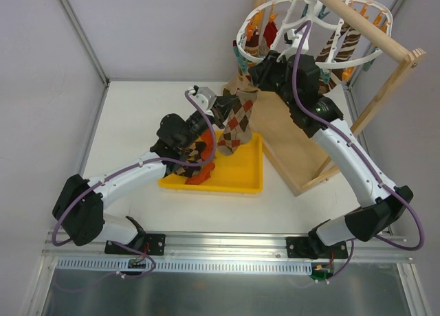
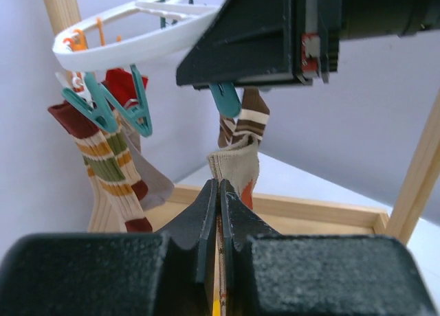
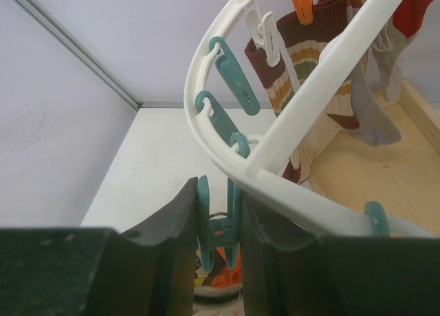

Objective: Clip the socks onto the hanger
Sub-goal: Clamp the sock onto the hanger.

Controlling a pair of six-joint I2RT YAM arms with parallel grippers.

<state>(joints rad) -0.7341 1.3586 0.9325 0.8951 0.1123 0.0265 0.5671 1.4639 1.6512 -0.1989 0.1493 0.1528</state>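
A white table (image 1: 137, 123) is seen from above. Two robot arms reach from its near edge toward a wooden stand (image 1: 292, 141) at the back right. A white ring-shaped hanger (image 1: 242, 36) hangs from the stand's top rod, with pegs dangling around its rim.

The left gripper (image 1: 218, 112) is pinched tight on a brown-and-beige argyle sock (image 1: 237, 123). It holds the sock's upper edge just below the near side of the ring, and the lower end hangs over a yellow tray (image 1: 240, 180). The right gripper (image 3: 218, 237) is closed around a teal clothespin (image 3: 218, 223) on that same side and appears to be squeezing it. The sock's edge sits under the peg's tip and is not yet in it.

The hanger hangs free, so pressure from the right arm could swing or tilt it and carry the peg away from the sock. The soft edge could fold, or the peg could catch too little cloth and let the sock fall. The two grippers work very close together and might bump.

Striped socks (image 2: 110, 165) already clipped on crowd the space to the left of the peg. A white spoke crosses the right wrist view but does not hide the peg's mouth. In the tray lie an orange-red sock (image 1: 201, 177) and a second argyle sock (image 1: 194, 153), partly under the left arm.
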